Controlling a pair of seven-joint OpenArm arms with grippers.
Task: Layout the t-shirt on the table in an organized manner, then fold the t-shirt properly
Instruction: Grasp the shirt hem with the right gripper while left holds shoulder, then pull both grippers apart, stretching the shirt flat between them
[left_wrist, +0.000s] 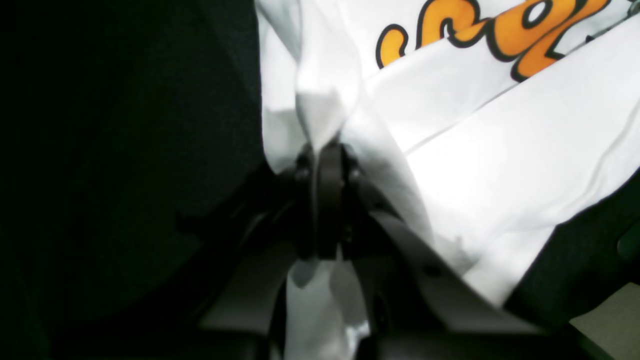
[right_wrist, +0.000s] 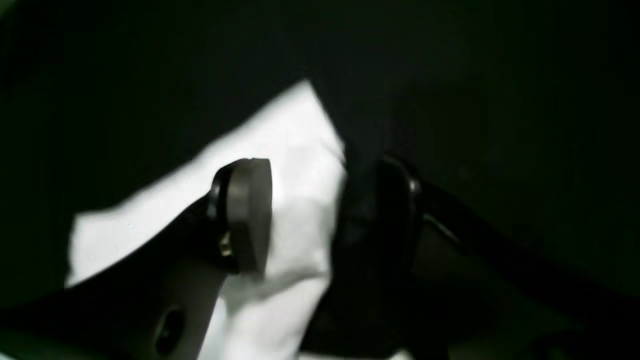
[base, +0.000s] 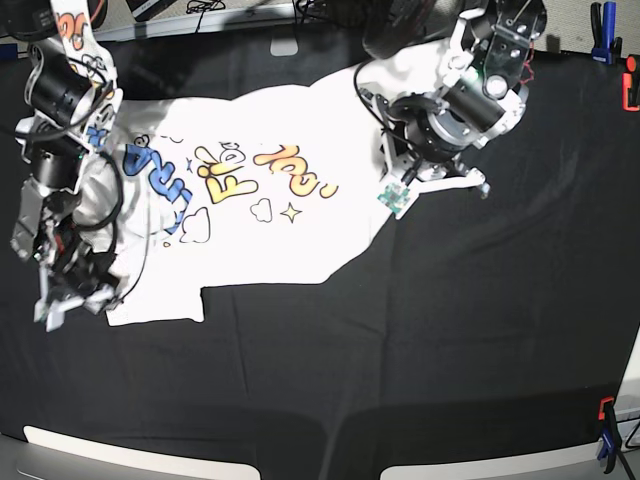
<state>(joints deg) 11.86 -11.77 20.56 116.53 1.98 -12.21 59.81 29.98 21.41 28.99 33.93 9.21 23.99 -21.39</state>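
- T-shirt (base: 250, 210) lies print-up on the table (base: 450, 340), toward its far-left part; mostly spread, but lower hem edge is uneven w/ a step in it.
- Left gripper (left_wrist: 322, 200) clamped tight on a bunched bit of shirt edge, cloth puckered btwn jaws. Risk: any pull w/o the other side anchored drags the whole shirt & re-wrinkles it.
- Right gripper (right_wrist: 310, 215) jaws wide apart, straddling a white corner, holding nothing. Risk: if it closes too shallow it misses the cloth; too deep, it may catch the black table cover too.
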